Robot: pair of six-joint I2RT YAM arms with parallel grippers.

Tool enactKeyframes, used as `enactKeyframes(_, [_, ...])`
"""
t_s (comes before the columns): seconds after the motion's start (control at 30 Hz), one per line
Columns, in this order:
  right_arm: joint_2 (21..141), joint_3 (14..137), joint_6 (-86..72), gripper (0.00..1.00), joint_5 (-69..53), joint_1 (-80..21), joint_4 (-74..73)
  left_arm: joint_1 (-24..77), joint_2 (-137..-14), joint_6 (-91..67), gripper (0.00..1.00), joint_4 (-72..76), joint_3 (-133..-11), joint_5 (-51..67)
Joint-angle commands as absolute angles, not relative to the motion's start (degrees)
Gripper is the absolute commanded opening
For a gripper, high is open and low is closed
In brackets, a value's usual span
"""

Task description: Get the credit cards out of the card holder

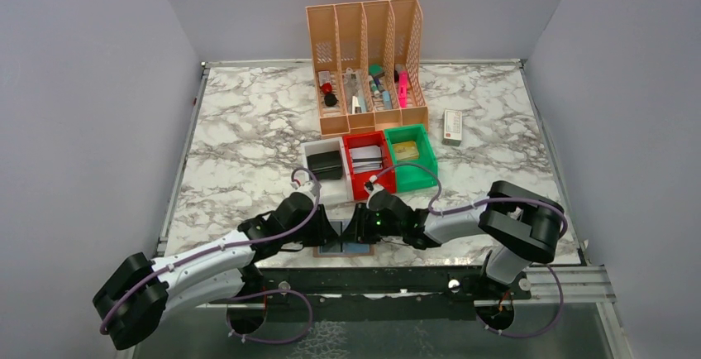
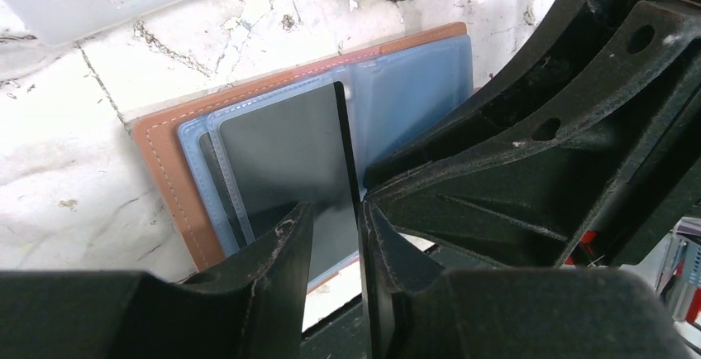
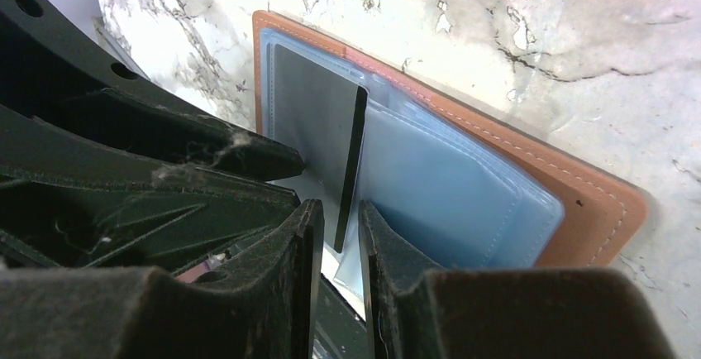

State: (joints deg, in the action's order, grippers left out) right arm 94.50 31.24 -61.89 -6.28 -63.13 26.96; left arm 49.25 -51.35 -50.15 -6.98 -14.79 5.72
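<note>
Top view: marble-pattern worktop (image 1: 248, 127). A peach perforated plastic file rack (image 1: 368, 36) sits upper centre, four slots stuffed with pens and small items. Below it are three square plastic bins in a row: white bin (image 1: 307, 160) holds a black block (image 1: 328, 163), red bin (image 1: 361, 184) holds a pale stack of cards or paper, green bin (image 1: 413, 177) holds something flat and yellow. A small white box (image 1: 453, 126) lies right of the rack. The card holder (image 1: 345, 250) lies open and flat at bottom centre, on the near edge. The left hand (image 1: 335, 231) and right hand (image 1: 360, 227) meet over it. Left wrist view: the holder is tan leather-like with a pale stitched border, and clear bluish plastic sleeves (image 2: 413, 102) are layered inside it. One dark glossy credit card (image 2: 281, 160) lies flat in the left sleeve. It runs between this hand's fingers (image 2: 273, 268), near one pad with a clear gap to the other, so it isn't clamped. Right wrist view: the same card's thin black edge ends in the narrow gap between this hand's fingers (image 3: 388, 276). Contact isn't resolvable, but it isn't clamped here either. The sleeves right of the card look soft and rounded, contents unclear.
</note>
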Motion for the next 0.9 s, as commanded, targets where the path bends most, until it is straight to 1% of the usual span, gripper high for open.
enactKeyframes(0.0, [96.65, 31.97, -61.43, 0.3, -3.18, -63.39, 23.9, 49.75, -50.3, -50.16, 0.35, -10.21, -14.05, 2.71])
enactKeyframes(0.1, [95.05, 31.66, -61.31, 0.3, -0.89, -63.43, 21.44, 49.74, -48.6, -50.44, 0.44, -13.9, -15.96, -1.17])
enactKeyframes(0.2, [94.0, 31.14, -61.05, 0.31, 0.13, -63.41, 20.55, 49.82, -47.91, -50.32, 0.46, -15.52, -17.52, -4.63])
enactKeyframes(0.33, [94.38, 31.55, -60.65, 0.31, -0.2, -63.46, 19.95, 49.74, -50.45, -50.09, 0.49, -15.44, -18.61, -5.12])
enactKeyframes(0.57, [94.29, 31.02, -60.82, 0.31, -0.6, -63.46, 20.67, 49.91, -54.03, -49.32, 0.49, -15.53, -18.72, -5.02])
enactKeyframes(0.87, [94.72, 31.35, -60.47, 0.32, -0.51, -63.45, 20.43, 49.97, -51.71, -49.68, 0.5, -17.31, -19.48, -6.11])
